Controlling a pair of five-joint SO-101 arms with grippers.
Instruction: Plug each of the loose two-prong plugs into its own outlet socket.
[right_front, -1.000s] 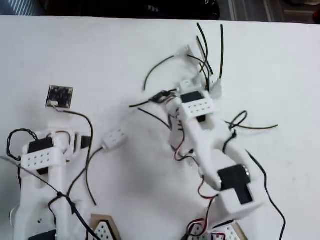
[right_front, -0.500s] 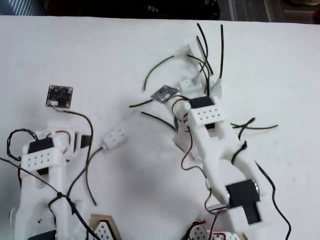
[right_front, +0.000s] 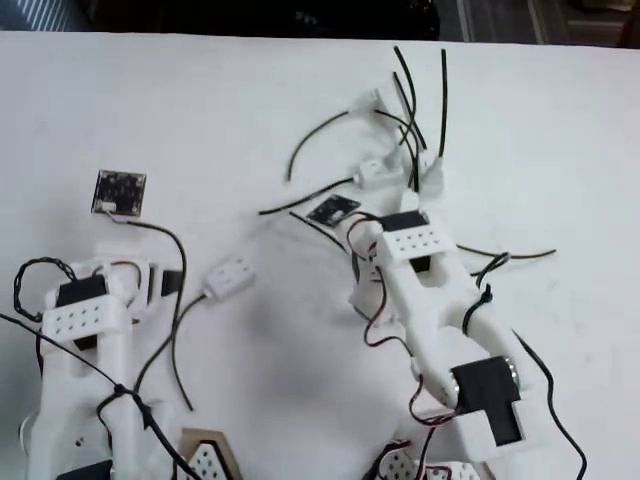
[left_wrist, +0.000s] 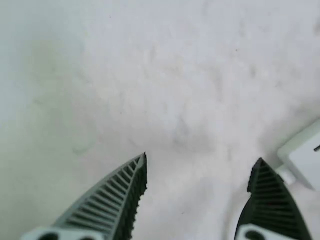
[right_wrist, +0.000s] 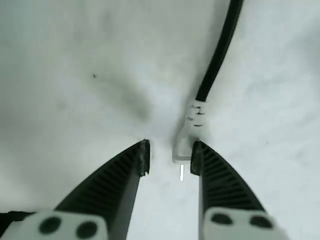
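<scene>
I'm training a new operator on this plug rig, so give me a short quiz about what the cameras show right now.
1. True or false: the left gripper holds a plug.
2. What sits between the fingers of the right gripper? A) a white plug B) a screwdriver C) nothing
3. Fill in: that plug's cord is ____.
Key: 1 false; 2 A; 3 black.

The high view looks steeply down from above over the whole desk (right_front: 560, 120); the wrist views sit just behind the left tool (left_wrist: 201, 160) and the right tool (right_wrist: 170, 145), facing the desk at close range; all three share its white top.
</scene>
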